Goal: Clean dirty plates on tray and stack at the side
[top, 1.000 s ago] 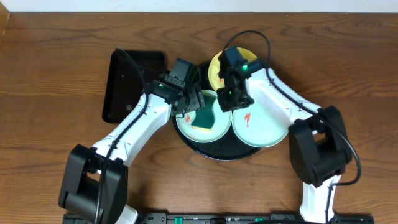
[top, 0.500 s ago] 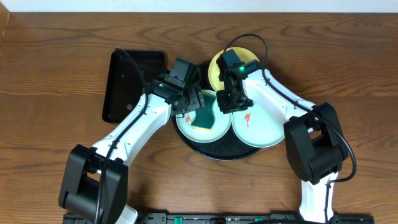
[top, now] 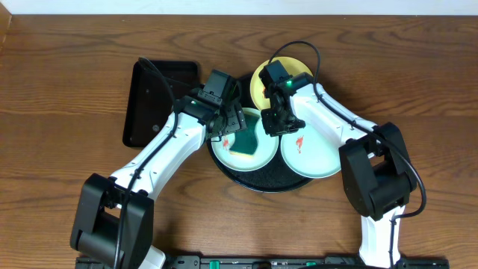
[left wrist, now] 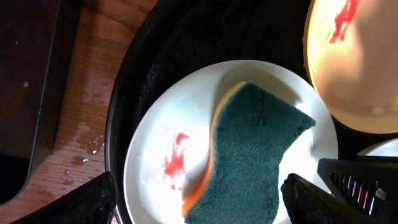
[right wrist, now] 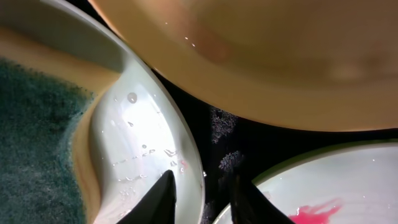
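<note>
Mint-green plate point(left wrist: 161, 130) under the sponge point(left wrist: 261, 155): steadying it for a scrub.

All three plates lie on the round black tray point(top: 261, 185), the yellow plate point(top: 258, 84) at the back and a second smeared green plate point(top: 317, 157) on the right; none is stacked on the bench point(top: 418, 90) yet. The right gripper point(right wrist: 202, 198) has its fingers narrowly apart astride the sponge plate's rim, not clamped. The left gripper point(left wrist: 214, 199) hangs wide open over the sponge. Likely next: pinch the rim, then take the sponge to the red smear point(left wrist: 176, 158).
</note>
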### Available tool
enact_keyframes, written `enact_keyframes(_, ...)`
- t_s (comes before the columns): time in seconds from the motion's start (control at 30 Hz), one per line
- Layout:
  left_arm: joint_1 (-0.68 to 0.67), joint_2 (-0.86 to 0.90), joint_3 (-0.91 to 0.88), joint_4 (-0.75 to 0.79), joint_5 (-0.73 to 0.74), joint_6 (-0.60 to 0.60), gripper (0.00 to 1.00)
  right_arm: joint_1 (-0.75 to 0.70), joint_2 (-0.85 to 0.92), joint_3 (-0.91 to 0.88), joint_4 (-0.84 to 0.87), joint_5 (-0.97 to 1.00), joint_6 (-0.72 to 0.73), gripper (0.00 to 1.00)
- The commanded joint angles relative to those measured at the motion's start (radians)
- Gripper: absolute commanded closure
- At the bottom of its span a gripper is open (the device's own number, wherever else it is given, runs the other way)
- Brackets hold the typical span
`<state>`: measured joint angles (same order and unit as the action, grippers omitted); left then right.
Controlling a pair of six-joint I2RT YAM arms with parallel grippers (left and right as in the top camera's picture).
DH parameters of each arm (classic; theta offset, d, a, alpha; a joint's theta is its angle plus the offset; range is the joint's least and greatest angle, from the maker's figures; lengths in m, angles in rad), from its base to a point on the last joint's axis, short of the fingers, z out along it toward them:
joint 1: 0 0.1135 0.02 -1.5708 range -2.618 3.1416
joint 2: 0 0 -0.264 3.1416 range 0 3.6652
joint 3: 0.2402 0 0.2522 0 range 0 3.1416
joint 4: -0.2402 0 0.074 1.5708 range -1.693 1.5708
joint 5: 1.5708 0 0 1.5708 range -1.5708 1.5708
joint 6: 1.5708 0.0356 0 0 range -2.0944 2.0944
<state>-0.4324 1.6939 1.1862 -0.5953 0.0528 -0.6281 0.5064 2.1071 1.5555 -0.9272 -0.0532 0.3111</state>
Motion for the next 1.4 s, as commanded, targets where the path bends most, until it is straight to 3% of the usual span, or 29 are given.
enact_keyframes(0.0,0.003,-0.002,0.007,-0.003,-0.009,0.002,0.14,0.006,0.02,-0.007,-0.002,0.011,0.014,0.76)
enact_keyframes(0.37,0.003,-0.002,0.007,-0.003,-0.009,0.002,0.14,0.006,0.02,-0.023,0.004,-0.005,0.014,0.75)
enact_keyframes(0.43,0.003,-0.002,0.007,-0.003,-0.009,0.002,0.14,0.006,0.02,-0.023,0.004,-0.005,0.014,0.79)
enact_keyframes(0.6,0.003,-0.002,0.007,-0.003,-0.009,0.002,0.14,0.006,0.02,-0.023,0.003,-0.007,0.014,0.99)
enact_keyframes(0.97,0.003,-0.002,0.007,0.001,0.068,0.002,0.14,0.006,0.02,-0.023,-0.015,-0.007,-0.029,0.99)
enact_keyframes(1.13,0.003,-0.002,0.007,0.013,0.128,0.002,0.14,0.006,0.02,-0.023,-0.018,-0.007,-0.027,0.96)
enact_keyframes(1.2,0.003,-0.002,0.007,0.013,0.138,0.002,0.14,0.006,0.02,-0.023,-0.019,-0.007,-0.027,0.76)
enact_keyframes(1.37,0.002,-0.002,0.007,0.012,0.138,0.003,0.14,0.006,0.02,-0.028,-0.016,-0.007,-0.004,0.75)
